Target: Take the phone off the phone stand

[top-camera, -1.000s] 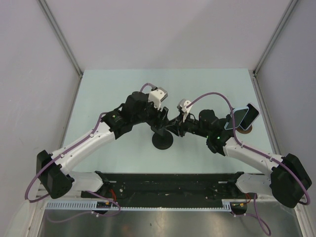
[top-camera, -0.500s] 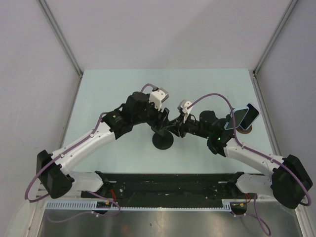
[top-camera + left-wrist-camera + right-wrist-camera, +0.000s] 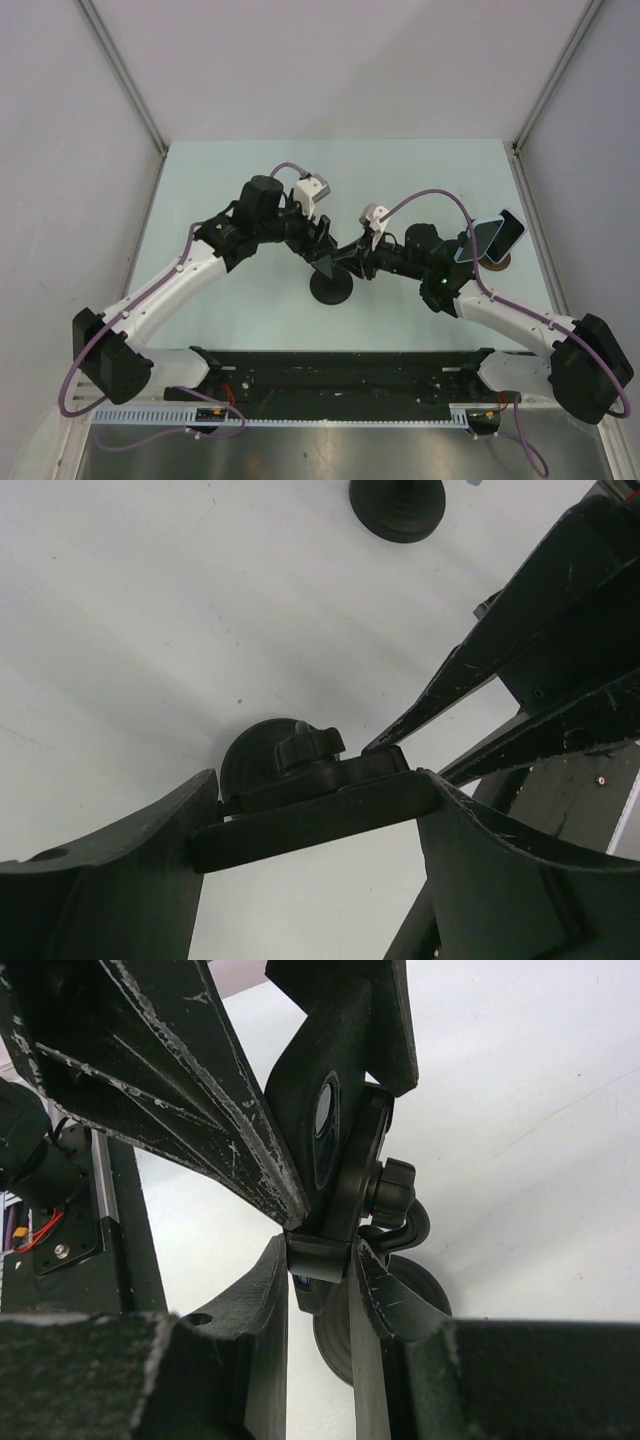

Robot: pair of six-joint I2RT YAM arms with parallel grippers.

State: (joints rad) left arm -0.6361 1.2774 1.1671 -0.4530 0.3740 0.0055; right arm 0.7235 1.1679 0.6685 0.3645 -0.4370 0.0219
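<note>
The phone (image 3: 310, 820) is a thin, plain black slab with an oval lens showing on one face (image 3: 324, 1125). It spans the gap between the left gripper's (image 3: 315, 805) fingers (image 3: 130, 880), edge-on to that wrist camera, and both inner faces press on its ends, so this gripper is clamped on it. Its back lies against the cradle of the stand (image 3: 331, 288), whose knob (image 3: 397, 1182) and round base sit just behind and below it. The right gripper (image 3: 320, 1255) meets it from the opposite side, jaws closed tight on the cradle's lower lip. Well behind that gripper, beside its arm, dark, light-rimmed slabs stand tilted on a round base.
</note>
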